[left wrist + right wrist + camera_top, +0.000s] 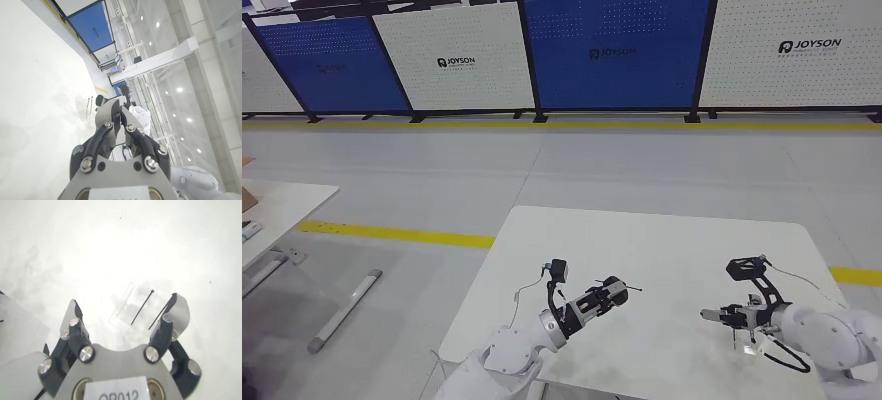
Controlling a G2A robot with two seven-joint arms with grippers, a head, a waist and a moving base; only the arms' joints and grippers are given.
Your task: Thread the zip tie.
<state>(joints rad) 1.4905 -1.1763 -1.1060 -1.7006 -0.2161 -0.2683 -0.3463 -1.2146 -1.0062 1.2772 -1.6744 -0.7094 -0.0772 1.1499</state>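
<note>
Top view: the left gripper (610, 294) was clamped on a zip tie (632, 289), whose thin end poked out past the jaws. Left wrist view: its pads (115, 111) were pressed together, with 2 spare ties (88, 108) lying beyond them. Right wrist view: the right gripper (123, 298) gaped wide over a clear sheet (128, 306). A clean pick would probably need 1 tie centred between the jaws — clear of its neighbour.

Behind your white rectangular surface (662, 240) you see a pale grey floor (442, 170) crossed by yellow tape lines (392, 233), fenced by blue and white perforated panels (642, 70); round ceiling lights (179, 89) glow overhead.
</note>
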